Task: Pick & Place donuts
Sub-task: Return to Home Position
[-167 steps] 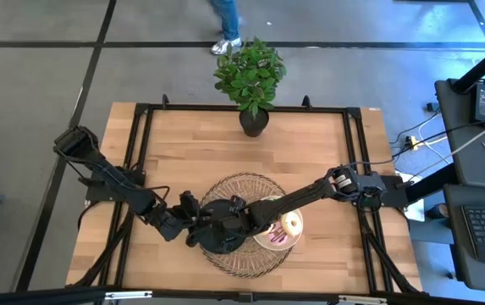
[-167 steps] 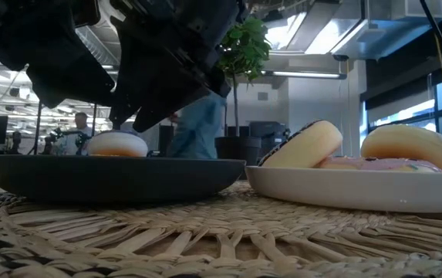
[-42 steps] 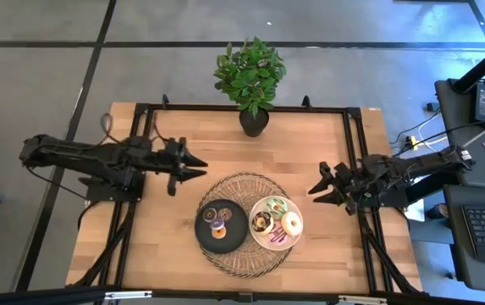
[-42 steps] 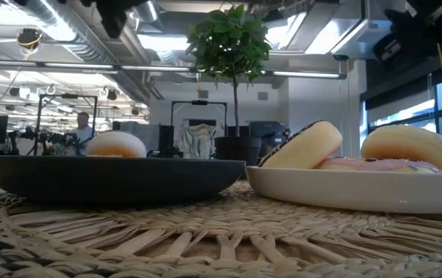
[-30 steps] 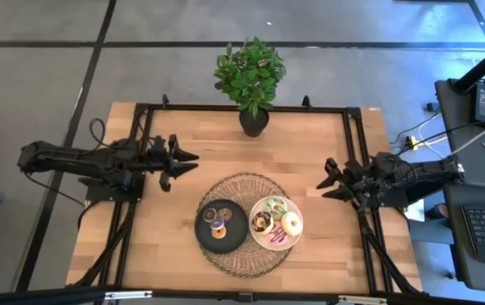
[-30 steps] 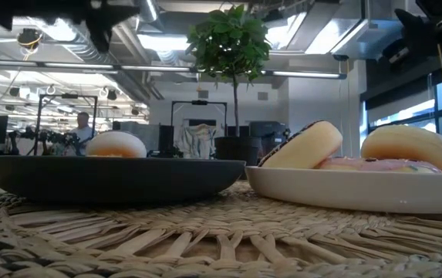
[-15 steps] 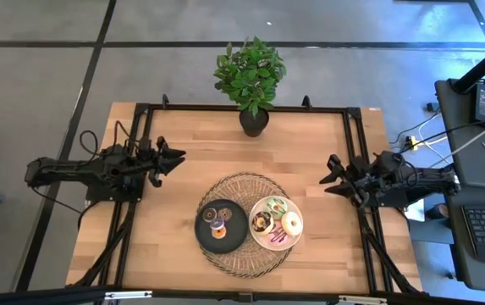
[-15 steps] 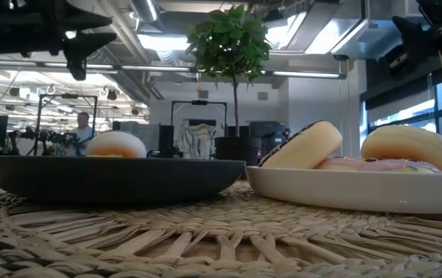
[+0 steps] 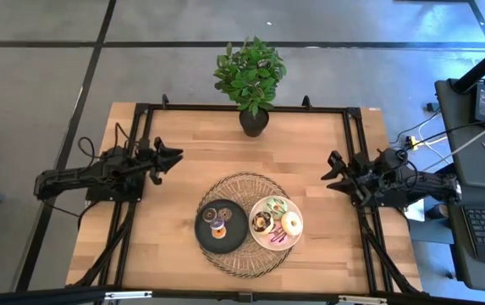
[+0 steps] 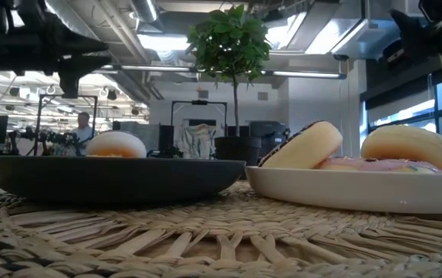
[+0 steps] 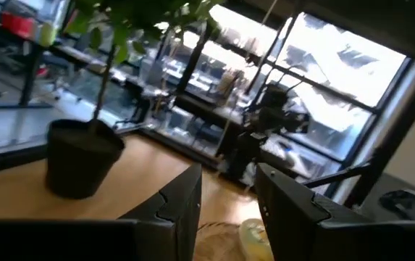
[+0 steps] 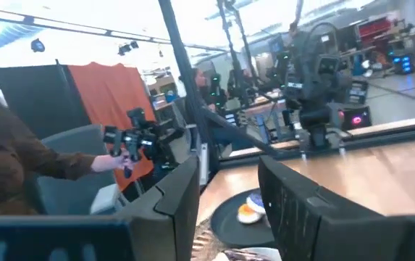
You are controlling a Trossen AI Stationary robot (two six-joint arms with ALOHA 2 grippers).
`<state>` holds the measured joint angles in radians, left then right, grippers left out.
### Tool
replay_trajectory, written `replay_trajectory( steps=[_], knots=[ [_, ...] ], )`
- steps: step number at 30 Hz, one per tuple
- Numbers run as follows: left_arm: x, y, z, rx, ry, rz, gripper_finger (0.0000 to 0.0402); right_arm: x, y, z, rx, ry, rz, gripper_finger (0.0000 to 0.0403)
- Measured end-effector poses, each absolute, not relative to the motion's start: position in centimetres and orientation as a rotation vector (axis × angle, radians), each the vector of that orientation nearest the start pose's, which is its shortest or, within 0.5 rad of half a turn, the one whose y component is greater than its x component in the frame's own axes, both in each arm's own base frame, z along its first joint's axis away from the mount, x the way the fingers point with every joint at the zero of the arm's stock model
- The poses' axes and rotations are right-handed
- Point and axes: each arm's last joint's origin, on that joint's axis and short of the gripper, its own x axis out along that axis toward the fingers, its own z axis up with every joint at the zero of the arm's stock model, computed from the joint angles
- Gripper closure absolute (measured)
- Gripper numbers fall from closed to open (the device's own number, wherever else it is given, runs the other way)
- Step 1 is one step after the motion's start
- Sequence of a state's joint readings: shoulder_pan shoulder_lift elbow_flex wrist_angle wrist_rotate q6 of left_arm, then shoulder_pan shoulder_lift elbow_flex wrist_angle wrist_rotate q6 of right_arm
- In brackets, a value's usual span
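Small ring donuts lie on two plates on a round woven mat at the table's near middle. The black plate holds four donuts, and the white plate holds several donuts. In the low view a cream donut lies flat on the black plate, while another donut leans tilted on the white plate. My left gripper is open at the table's left side. My right gripper is open at the right side. Both point toward the table's middle, well away from the plates, and nothing is between their fingers.
A potted plant stands at the middle of the table's far edge. A black frame runs around the tabletop. Bare wood lies between each gripper and the mat. Desks with equipment stand to the right of the table. A person's brown sleeve shows in the room beyond.
My left gripper has drawn back toward the table's left edge and risen higher, staying open. My right arm has drawn far back from over the plates to the table's right side, and its gripper has risen higher. The donuts and plates have not moved.
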<state>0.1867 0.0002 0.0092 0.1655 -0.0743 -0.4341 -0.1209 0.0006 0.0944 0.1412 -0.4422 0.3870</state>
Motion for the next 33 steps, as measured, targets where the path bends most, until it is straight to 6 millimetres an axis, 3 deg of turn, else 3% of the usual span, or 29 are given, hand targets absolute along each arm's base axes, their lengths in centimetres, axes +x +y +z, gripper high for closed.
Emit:
replay_trajectory(
  steps=[6, 13, 17, 25, 33],
  knots=[
    [9.4, 2.4, 17.0, -0.442, -0.121, 0.317, 0.0274, 8.7, -0.3, 20.8, 0.244, -0.190, 0.252, 0.0258],
    [9.4, 2.4, 16.9, -0.393, -0.100, 0.320, 0.0274, 9.3, -0.9, 18.8, 0.247, -0.210, 0.159, 0.0258],
    [9.5, 2.4, 16.9, -0.367, -0.090, 0.311, 0.0274, 9.3, -1.0, 19.0, 0.214, -0.228, 0.142, 0.0258],
    [9.5, 2.4, 16.9, -0.374, -0.090, 0.311, 0.0274, 9.5, -1.6, 17.2, 0.296, -0.066, -0.039, 0.0258],
    [9.5, 2.4, 16.9, -0.374, -0.089, 0.311, 0.0274, 9.5, -1.8, 16.9, 0.198, -0.044, -0.116, 0.0258]
  ],
)
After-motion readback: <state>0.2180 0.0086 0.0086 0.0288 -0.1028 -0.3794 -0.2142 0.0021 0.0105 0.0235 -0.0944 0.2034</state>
